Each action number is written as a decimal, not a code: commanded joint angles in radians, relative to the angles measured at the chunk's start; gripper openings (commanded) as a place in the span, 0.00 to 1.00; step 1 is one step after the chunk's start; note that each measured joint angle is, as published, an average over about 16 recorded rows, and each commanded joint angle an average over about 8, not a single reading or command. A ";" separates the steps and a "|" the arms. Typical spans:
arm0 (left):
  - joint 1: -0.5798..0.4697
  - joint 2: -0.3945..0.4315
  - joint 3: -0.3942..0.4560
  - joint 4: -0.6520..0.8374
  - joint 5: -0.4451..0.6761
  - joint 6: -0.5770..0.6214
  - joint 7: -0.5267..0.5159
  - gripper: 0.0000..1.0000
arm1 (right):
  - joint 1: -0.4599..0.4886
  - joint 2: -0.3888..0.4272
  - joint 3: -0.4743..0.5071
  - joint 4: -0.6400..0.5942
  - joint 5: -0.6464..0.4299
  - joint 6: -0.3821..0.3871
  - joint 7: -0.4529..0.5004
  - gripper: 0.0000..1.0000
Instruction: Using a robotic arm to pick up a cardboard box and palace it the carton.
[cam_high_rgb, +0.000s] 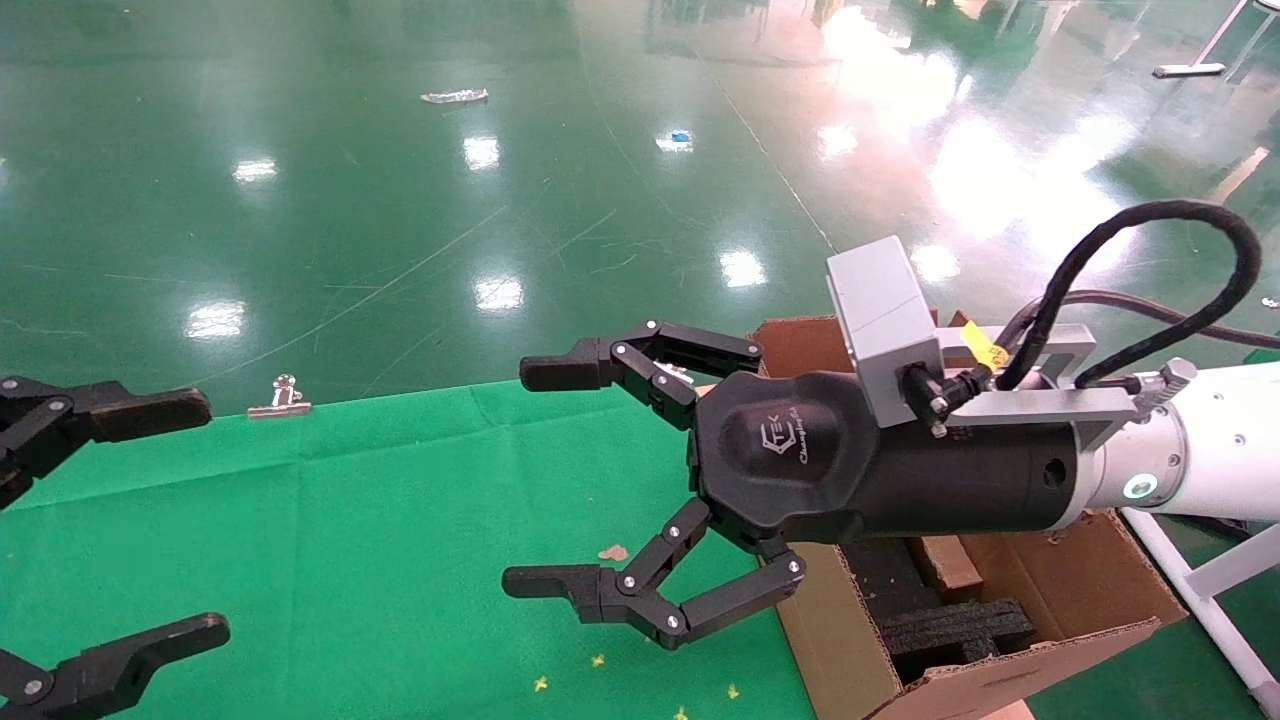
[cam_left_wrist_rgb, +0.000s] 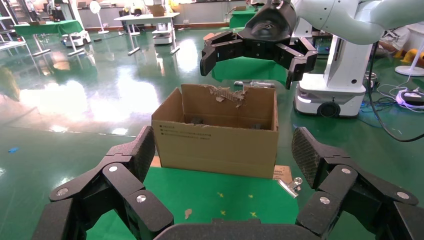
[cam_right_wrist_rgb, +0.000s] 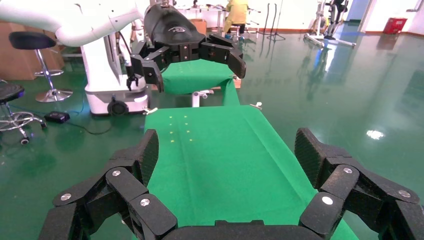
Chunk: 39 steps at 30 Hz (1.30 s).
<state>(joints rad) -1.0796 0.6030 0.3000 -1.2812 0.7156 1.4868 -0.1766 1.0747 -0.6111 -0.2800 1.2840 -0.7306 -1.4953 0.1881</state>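
My right hand (cam_high_rgb: 545, 480) hangs wide open, empty, just beside the carton (cam_high_rgb: 1000, 640) — left hand (cam_high_rgb: 150, 520) also spread, idle. Cardboard box visible. Likely light, stiff; I'd pinch its long sides.

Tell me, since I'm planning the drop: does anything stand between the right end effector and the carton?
Nothing visible does. The open, empty right end effector hangs just beside the carton. The left end effector idles open over the table.

Right tool (cam_right_wrist_rgb: 227, 165) spread wide and empty above green cloth (cam_right_wrist_rgb: 220, 155), left tool (cam_right_wrist_rgb: 192, 62) opposite.
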 joint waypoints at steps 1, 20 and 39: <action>0.000 0.000 0.000 0.000 0.000 0.000 0.000 1.00 | 0.000 0.000 0.000 0.000 0.000 0.000 0.000 1.00; 0.000 0.000 0.000 0.000 0.000 0.000 0.000 1.00 | 0.002 0.000 -0.002 -0.001 -0.001 0.001 0.001 1.00; 0.000 0.000 0.000 0.000 0.000 0.000 0.000 1.00 | 0.002 0.000 -0.002 -0.001 -0.001 0.001 0.001 1.00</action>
<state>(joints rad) -1.0796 0.6030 0.3000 -1.2812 0.7156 1.4868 -0.1766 1.0768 -0.6107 -0.2823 1.2833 -0.7317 -1.4943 0.1891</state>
